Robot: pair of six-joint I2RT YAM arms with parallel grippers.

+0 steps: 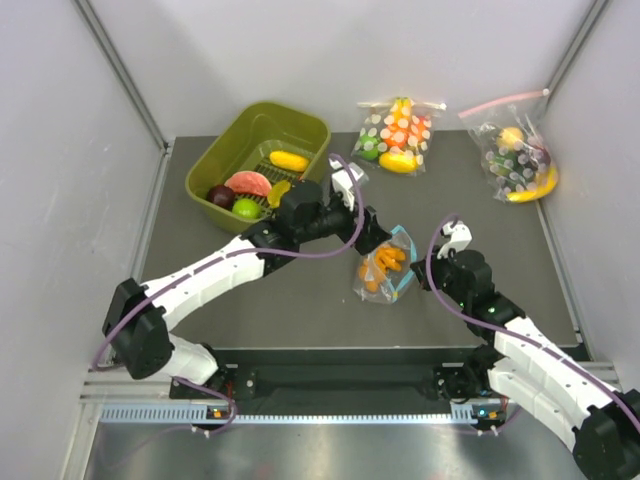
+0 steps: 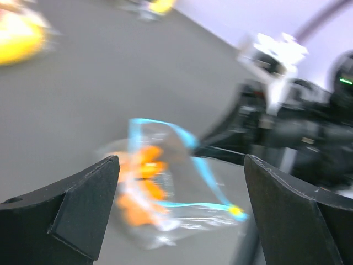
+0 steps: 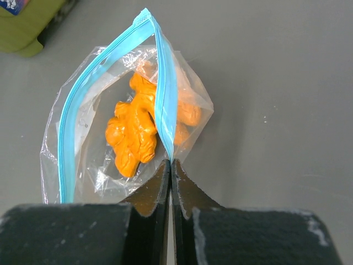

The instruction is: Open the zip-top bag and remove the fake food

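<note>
Plastic zip-top bag (image 3: pixel 91 165) is pinched in my right hand (image 3: pixel 170 163), mouth just ahead of my open left hand (image 2: pixel 181 165), I think.

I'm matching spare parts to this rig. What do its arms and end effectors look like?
Both the left arm and right arm have white shells, black joints and a looping purple cable. The left end effector and right end effector carry black wedge-shaped fingers; the right's are scuffed.

I see a dark grey table (image 1: pixel 300 300) boxed in by plain white walls (image 1: pixel 340 40), evenly lit.
</note>
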